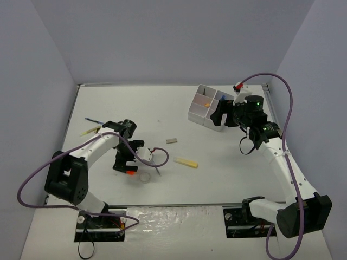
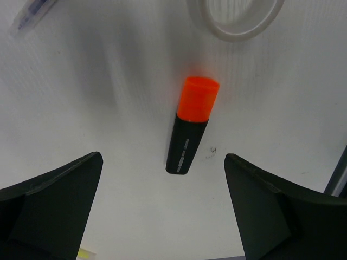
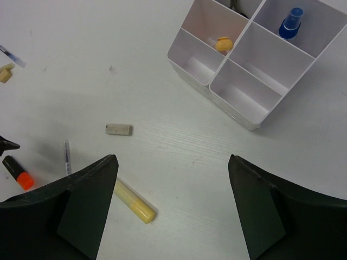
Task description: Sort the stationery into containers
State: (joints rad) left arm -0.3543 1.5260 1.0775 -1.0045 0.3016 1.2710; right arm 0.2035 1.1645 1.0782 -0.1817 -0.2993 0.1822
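The left claw (image 2: 162,162), spread wide, hangs over the black marker with orange cap (image 2: 190,130) on the counter (image 2: 81,97). The right claw (image 3: 171,162), also spread, hovers near the white tray (image 3: 233,111).

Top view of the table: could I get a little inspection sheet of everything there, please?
Surface: white table, no spills seen.
Job's things: marker, tape ring, thin grey stick, yellow bar, grey block and blue pen loose; blue-capped bottle and an orange piece in the tray.
Clutter: nothing seen.
Claws: left claw open over the marker; right claw open, empty.
Cables: a purple cable loops off each arm.
Surroundings: plain grey walls.
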